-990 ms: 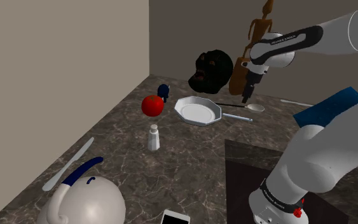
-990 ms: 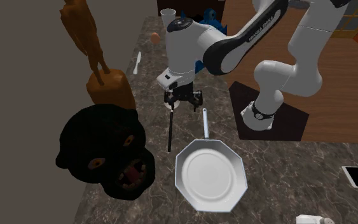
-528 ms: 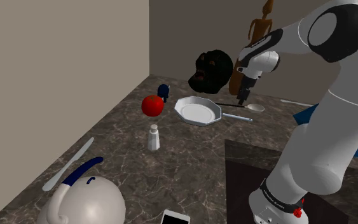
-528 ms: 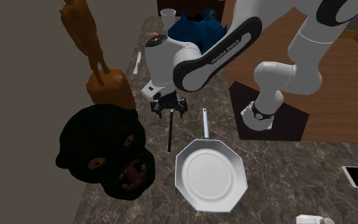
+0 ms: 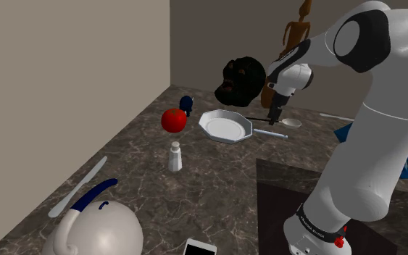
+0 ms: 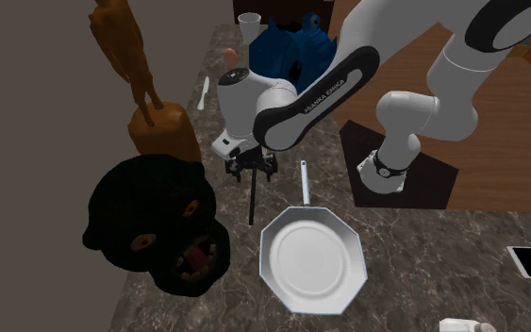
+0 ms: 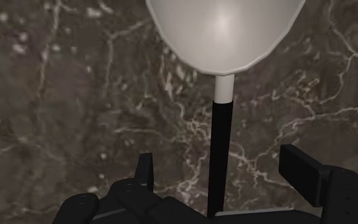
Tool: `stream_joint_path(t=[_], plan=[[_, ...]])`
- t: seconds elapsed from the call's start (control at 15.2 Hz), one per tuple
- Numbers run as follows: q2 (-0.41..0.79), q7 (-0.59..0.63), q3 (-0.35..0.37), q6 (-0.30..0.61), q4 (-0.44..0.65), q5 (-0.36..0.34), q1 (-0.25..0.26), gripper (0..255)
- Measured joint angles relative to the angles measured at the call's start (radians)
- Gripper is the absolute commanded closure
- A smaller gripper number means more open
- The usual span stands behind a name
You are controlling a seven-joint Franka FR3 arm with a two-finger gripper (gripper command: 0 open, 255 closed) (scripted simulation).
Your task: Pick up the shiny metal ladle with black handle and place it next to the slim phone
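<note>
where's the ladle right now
The ladle lies on the counter in the shoulder view's upper middle, between the pan and the black mask, under the gripper.

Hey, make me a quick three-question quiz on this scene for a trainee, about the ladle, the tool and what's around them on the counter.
1. True or false: the tool is shut on the handle of the ladle.
2. In the shoulder view, what lies between the ladle and the red tomato? A) the white pan B) the phone C) the shaker
3. Fill in: the ladle's handle is ___, its bowl pale.

Key: 1 false, because the fingers stand apart on either side of the handle. 2 A. 3 black.
</note>
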Motion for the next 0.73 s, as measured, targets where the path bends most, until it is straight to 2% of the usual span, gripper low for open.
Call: stream_joint_path(t=[0.26, 0.33, 0.73], plan=[[0.002, -0.001, 0.001, 0.002, -0.001, 0.003, 0.000, 0], [0.002, -0.001, 0.001, 0.003, -0.001, 0.003, 0.000, 255], [0.000, 0.000, 0.000, 0.003, -0.001, 0.001, 0.000, 255]])
